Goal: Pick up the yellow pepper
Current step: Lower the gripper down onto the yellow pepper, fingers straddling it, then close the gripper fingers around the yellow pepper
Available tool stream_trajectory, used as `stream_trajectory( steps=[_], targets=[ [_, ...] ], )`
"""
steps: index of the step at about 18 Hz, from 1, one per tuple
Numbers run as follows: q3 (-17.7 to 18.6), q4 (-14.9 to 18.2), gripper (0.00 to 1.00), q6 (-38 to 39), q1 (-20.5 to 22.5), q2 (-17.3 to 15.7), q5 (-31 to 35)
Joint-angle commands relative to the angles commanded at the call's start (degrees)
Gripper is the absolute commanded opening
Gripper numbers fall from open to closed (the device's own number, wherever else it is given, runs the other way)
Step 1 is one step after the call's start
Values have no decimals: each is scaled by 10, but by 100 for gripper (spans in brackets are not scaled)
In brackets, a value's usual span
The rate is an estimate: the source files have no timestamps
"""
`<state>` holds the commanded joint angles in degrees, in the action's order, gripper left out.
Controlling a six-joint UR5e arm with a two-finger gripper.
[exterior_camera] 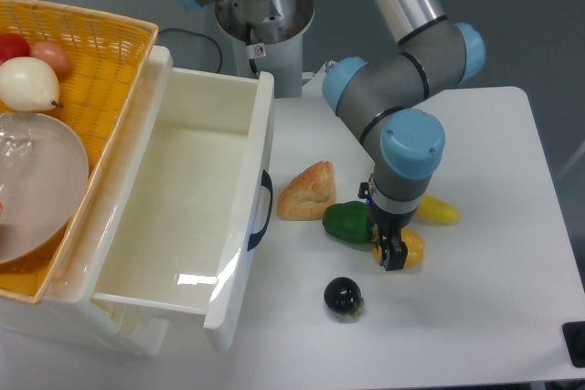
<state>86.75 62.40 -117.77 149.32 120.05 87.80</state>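
The yellow pepper (414, 247) lies on the white table just right of the green pepper (346, 223), mostly covered by my wrist. My gripper (398, 246) points straight down over it, still well above it. One dark finger (392, 257) shows against the pepper's near-left side; the other finger is hidden behind the wrist. The jaws look spread above the pepper, which rests on the table.
A yellow banana-shaped item (439, 211) lies just behind the pepper, a croissant (308, 192) to the left, a black round fruit (343, 296) in front. An open white drawer (239, 253) and a yellow basket (110, 52) with fruit fill the left.
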Motion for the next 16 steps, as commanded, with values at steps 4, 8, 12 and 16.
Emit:
stream_trajectory(
  steps=[4,8,12,16],
  targets=[
    [-2,-9,100,-17,4,15,-1],
    [-3,-9,100,-37,13,17,-1],
    [-4,-9,100,-73,26,18,-1],
    [2,-9,100,-76,28,19,-1]
  ],
)
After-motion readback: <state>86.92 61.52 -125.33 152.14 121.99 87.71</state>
